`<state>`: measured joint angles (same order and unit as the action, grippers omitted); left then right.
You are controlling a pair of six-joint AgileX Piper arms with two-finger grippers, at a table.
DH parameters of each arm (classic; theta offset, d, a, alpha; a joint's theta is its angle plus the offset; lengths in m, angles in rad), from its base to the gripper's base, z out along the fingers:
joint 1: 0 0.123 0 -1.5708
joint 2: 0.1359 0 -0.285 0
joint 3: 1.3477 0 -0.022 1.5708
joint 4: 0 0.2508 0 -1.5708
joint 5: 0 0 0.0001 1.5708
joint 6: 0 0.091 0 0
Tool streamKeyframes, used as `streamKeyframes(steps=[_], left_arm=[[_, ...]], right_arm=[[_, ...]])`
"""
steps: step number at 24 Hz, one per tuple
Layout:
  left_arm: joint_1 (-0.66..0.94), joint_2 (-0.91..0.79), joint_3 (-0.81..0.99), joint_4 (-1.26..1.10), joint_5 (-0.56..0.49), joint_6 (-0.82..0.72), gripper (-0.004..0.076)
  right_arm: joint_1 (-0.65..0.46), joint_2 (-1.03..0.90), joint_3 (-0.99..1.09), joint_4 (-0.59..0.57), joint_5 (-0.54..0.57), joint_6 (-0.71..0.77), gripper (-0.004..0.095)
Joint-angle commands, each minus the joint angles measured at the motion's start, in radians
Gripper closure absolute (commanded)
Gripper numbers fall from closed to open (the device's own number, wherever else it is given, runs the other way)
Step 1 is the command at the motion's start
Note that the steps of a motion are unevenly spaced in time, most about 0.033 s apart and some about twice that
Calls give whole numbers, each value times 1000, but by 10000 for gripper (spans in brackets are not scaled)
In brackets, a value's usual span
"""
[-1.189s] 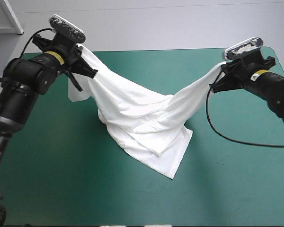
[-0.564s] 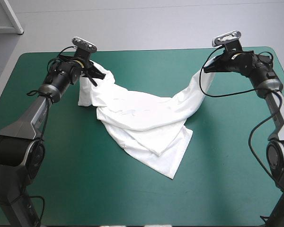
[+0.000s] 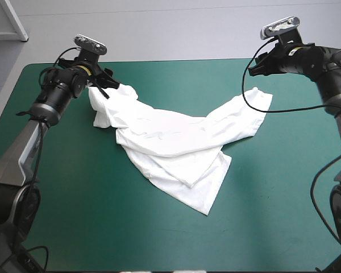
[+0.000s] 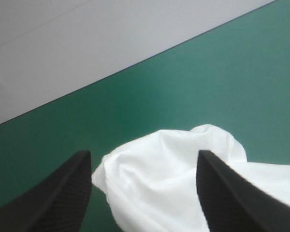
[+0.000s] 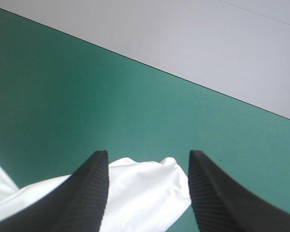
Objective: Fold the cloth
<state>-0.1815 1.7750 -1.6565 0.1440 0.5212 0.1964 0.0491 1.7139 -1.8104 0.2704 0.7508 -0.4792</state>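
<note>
Released since the earlier frame: the two ends of the cloth, which hung lifted between the arms, now lie on the table (image 3: 74, 205).

High view: cloth crumpled mid-table, toward the far edge. One end lies just beside the left gripper (image 3: 104, 86), the other near the right gripper (image 3: 254, 67). Neither holds it.

Left wrist view: fingers apart, a white fold between and under them.

Right wrist view: fingers apart, a rounded end of the cloth under them.

Step in hand, as I judge it: spreading flat. I should regrasp at true corners, not bunched folds, and pull both sides evenly.
</note>
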Motion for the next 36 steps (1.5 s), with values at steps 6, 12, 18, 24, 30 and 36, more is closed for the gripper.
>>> streamKeyframes(steps=[6, 12, 18, 24, 30, 36], left_arm=[[-2, -306, 12, -25, 85, -26, 276], [-2, -506, 191, -25, 225, -39, 293], [-2, -653, 446, -102, 221, -54, 294], [-2, -662, 482, -152, 230, -45, 294], [-2, -662, 482, -183, 238, -45, 294], [-2, -662, 482, -197, 261, -40, 294]], right_arm=[[-6, -262, -18, 163, 140, -5, 481], [124, -380, 103, 240, 282, -5, 490], [554, -380, 403, -54, 251, 129, 494], [823, -366, 682, -227, 152, 323, 494], [872, -252, 756, -292, 135, 352, 494], [870, -189, 756, -270, 110, 314, 494]])
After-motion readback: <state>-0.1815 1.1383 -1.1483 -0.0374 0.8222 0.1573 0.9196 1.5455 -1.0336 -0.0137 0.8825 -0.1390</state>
